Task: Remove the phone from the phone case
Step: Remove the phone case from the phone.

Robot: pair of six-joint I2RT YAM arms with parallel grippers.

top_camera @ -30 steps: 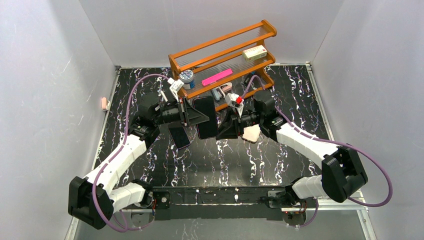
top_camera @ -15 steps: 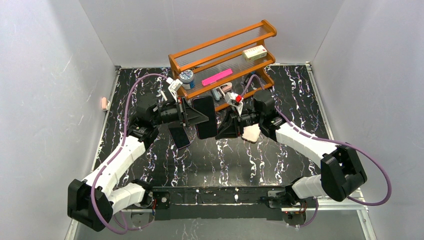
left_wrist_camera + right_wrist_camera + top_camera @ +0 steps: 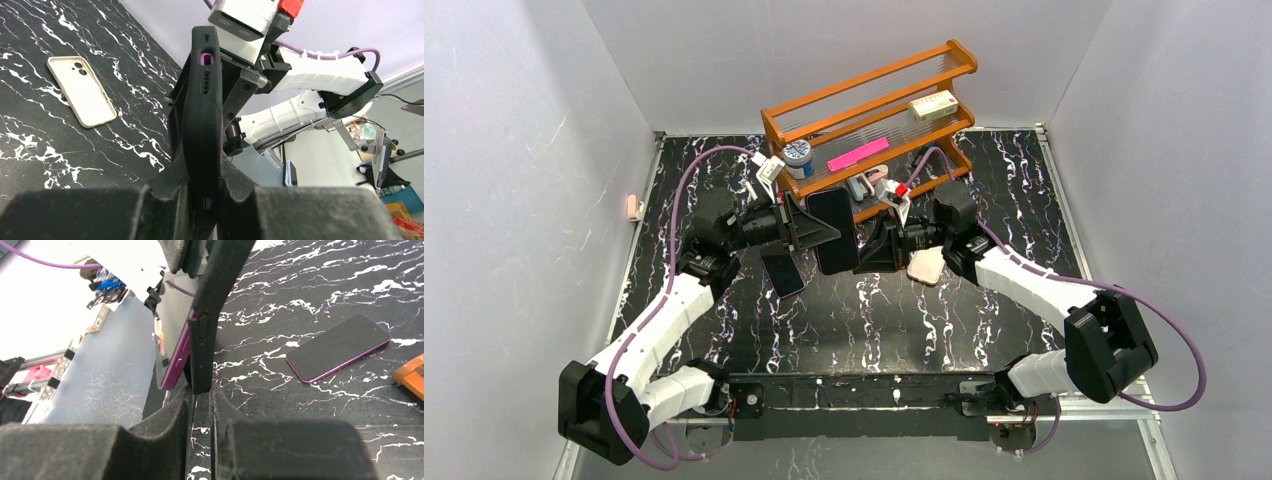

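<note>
A black phone case (image 3: 834,215) with a purple phone (image 3: 174,362) in it hangs upright above the table, between both arms. My left gripper (image 3: 822,228) is shut across its faces, and the case (image 3: 202,105) runs edge-on up from the left fingers (image 3: 172,192). From the right, my right gripper (image 3: 870,247) is shut on the case's rim (image 3: 212,310). In the right wrist view the phone's purple side stands a little off the black case. The right gripper (image 3: 201,395) pinches the rim's lower end.
A second purple phone (image 3: 781,271) lies screen up on the marbled table, left of the held one. A beige empty case (image 3: 927,266) lies under the right wrist. The orange wooden rack (image 3: 869,120) with small items stands close behind both grippers.
My right gripper's jaws have narrowed onto the case's rim. Both grippers and the held case have shifted slightly towards the rack.
</note>
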